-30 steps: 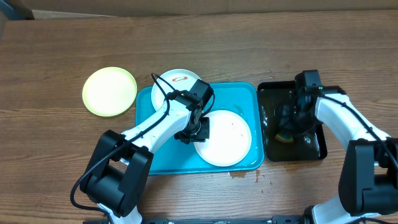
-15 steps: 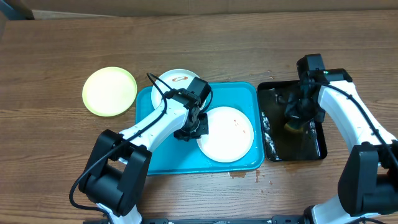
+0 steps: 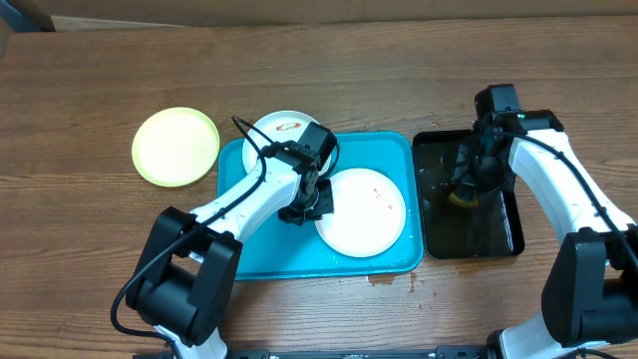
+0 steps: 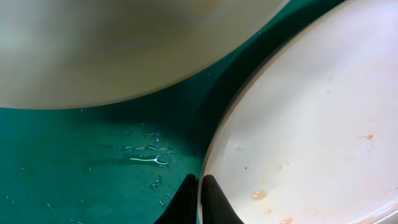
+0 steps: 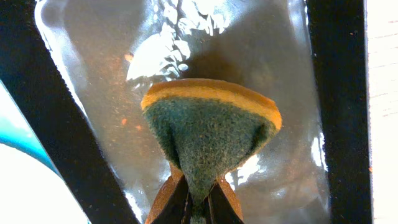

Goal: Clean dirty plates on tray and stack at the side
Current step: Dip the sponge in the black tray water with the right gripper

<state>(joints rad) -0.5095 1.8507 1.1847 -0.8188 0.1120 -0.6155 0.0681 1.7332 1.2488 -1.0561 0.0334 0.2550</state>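
Turquoise tray (image 3: 261, 254), mid-surface (image 3: 90, 269): one smeared white plate (image 3: 364, 214) in its right half, rim near the right wall, bare wet floor at left and front. A second white plate (image 3: 277, 128) overhangs the rear-left rim, and a yellow-green plate (image 3: 175, 146) sits apart on open wood at left. Left gripper (image 4: 200, 183) closed, pinching the smeared plate's left rim; black tray (image 3: 498, 237), just right of the turquoise one, has a wet floor, with the right gripper (image 5: 199, 199) above it clamped on a yellow-and-green sponge (image 5: 208, 124).

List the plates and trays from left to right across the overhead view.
yellow-green plate → far white plate at the corner of the blue tray → near white plate in that tray → black tray
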